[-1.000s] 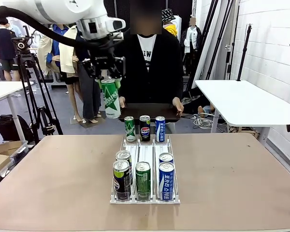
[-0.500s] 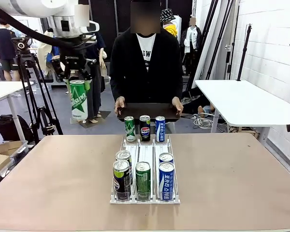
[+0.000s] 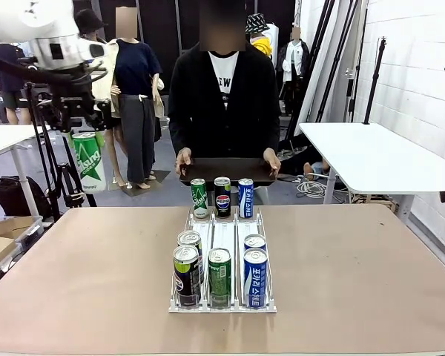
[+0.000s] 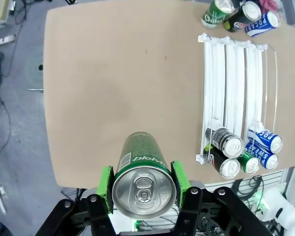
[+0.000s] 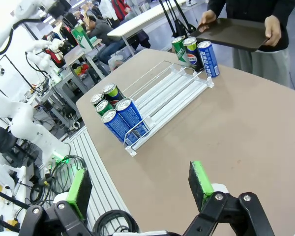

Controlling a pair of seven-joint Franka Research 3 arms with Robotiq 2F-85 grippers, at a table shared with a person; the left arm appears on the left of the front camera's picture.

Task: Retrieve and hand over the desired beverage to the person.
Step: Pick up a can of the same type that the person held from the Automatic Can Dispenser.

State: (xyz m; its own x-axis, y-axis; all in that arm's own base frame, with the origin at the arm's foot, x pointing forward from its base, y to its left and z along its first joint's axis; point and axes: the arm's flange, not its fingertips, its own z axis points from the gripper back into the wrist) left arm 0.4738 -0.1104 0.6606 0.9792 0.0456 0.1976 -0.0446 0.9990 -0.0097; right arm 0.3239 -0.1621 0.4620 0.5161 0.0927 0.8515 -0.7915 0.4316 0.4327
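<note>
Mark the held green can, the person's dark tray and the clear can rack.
green can (image 3: 89, 162), front view, on its label.
dark tray (image 3: 226, 167), front view, on its bare middle.
can rack (image 4: 236, 83), left wrist view, on a bare lane.

Wall of the green can (image 4: 137, 152) is glossy printed metal; lid bare satin metal. The bench (image 3: 356, 274) top is matt brown, smooth. The rack (image 5: 172, 91) is clear glossy plastic. The tray (image 3: 226, 172) is dark, matt. The left claw (image 4: 143, 181) housing is matt black.
</note>
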